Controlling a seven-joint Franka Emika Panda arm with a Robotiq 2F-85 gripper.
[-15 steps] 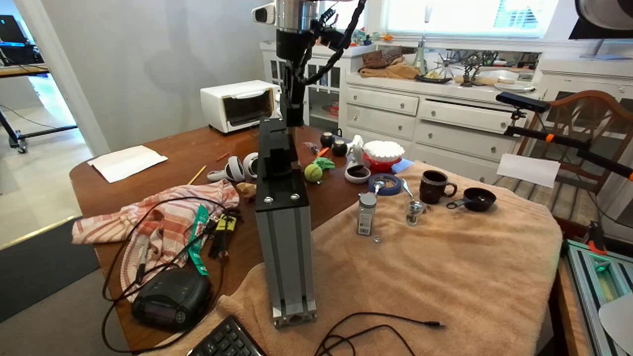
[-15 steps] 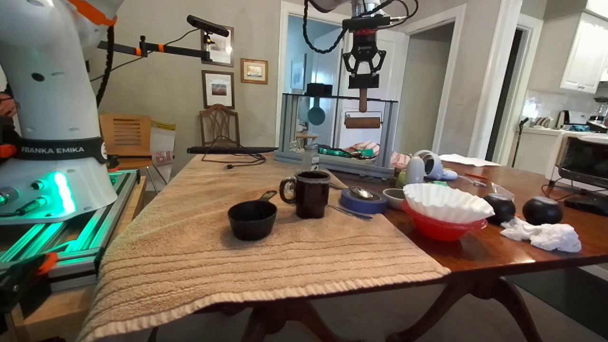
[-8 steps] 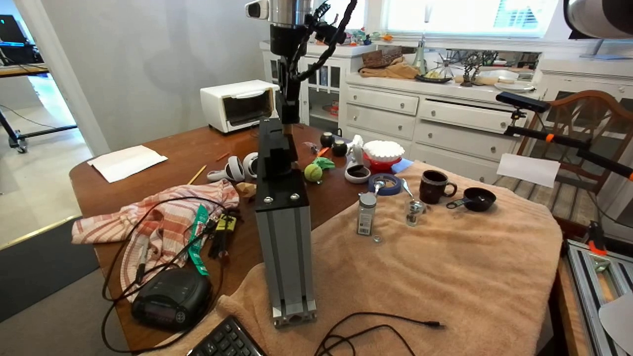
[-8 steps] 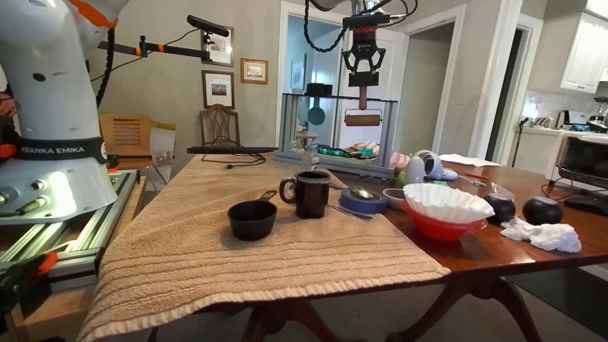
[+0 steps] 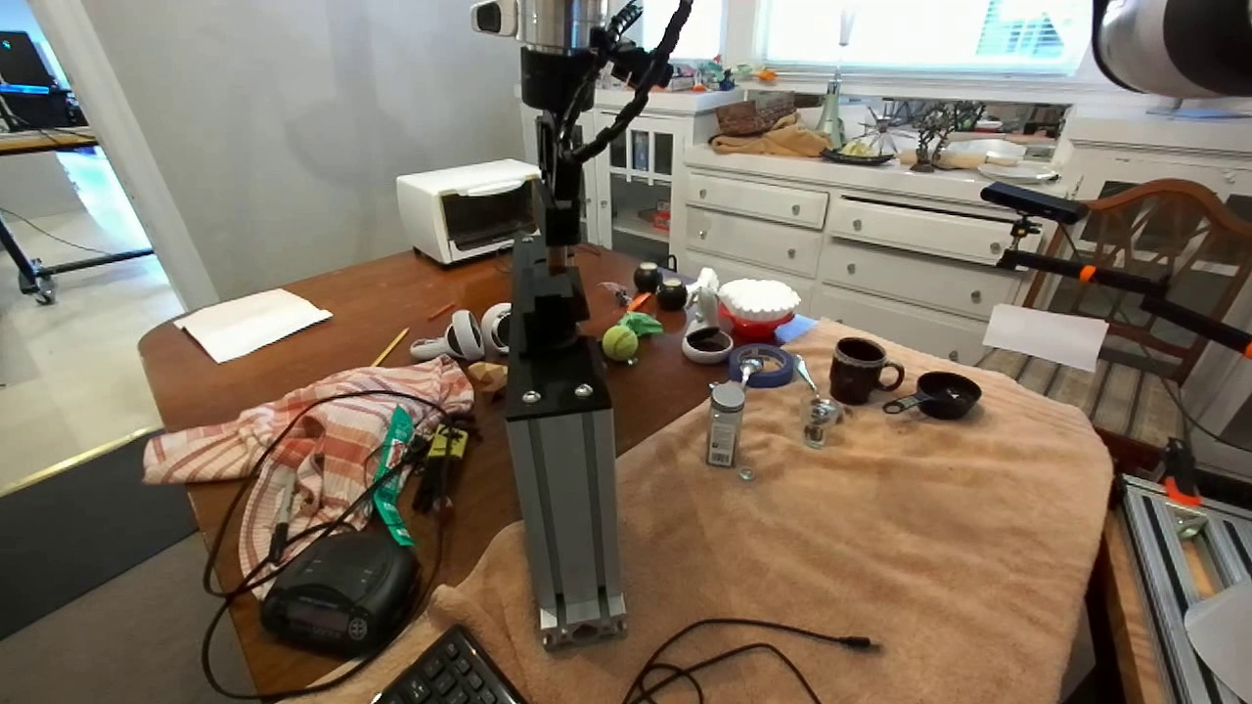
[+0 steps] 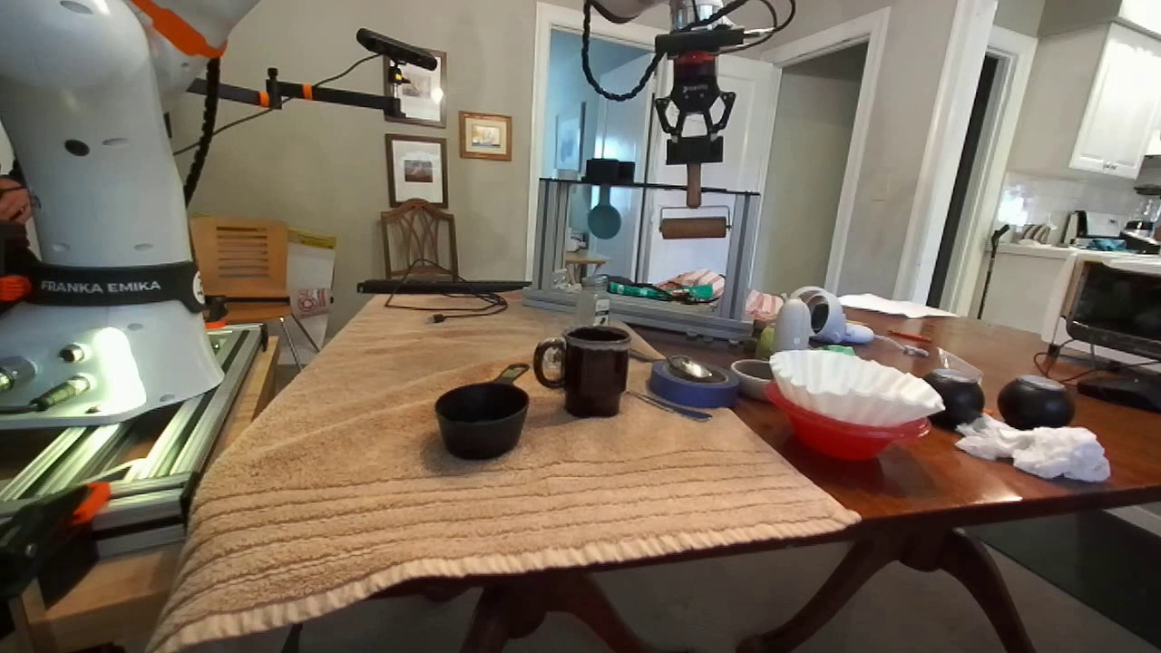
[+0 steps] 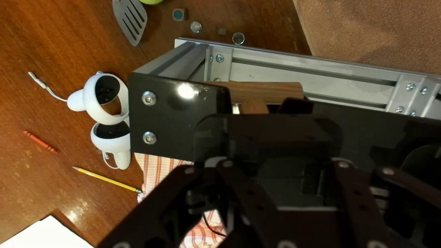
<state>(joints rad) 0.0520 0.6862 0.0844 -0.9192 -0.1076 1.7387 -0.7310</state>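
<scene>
In an exterior view my gripper (image 6: 695, 151) points straight down, shut on the upright wooden handle (image 6: 694, 186) of a small roller. The roller's wooden cylinder (image 6: 695, 228) hangs level below it, in a wire frame, at the opening of a metal stand (image 6: 744, 263). In an exterior view the gripper (image 5: 562, 230) is over the far end of the stand's black top plate (image 5: 558, 381). From the wrist, the roller (image 7: 272, 90) shows beside the plate (image 7: 172, 113); dark fingers hide where the handle is gripped. A teal scoop (image 6: 604, 220) hangs from the same stand.
On the tan towel (image 6: 544, 508) stand a dark mug (image 6: 595, 374), a black measuring cup (image 6: 482, 422) and a shaker bottle (image 5: 724, 430). Blue tape (image 6: 694, 392) and a red bowl (image 6: 843, 442) lie nearby. White controllers (image 7: 103, 100) and a striped cloth (image 5: 323, 411) are close to the stand.
The gripper and held roller have shifted over the stand's far end, leftward in an exterior view, and risen slightly. The light on the robot's base went from green to white.
</scene>
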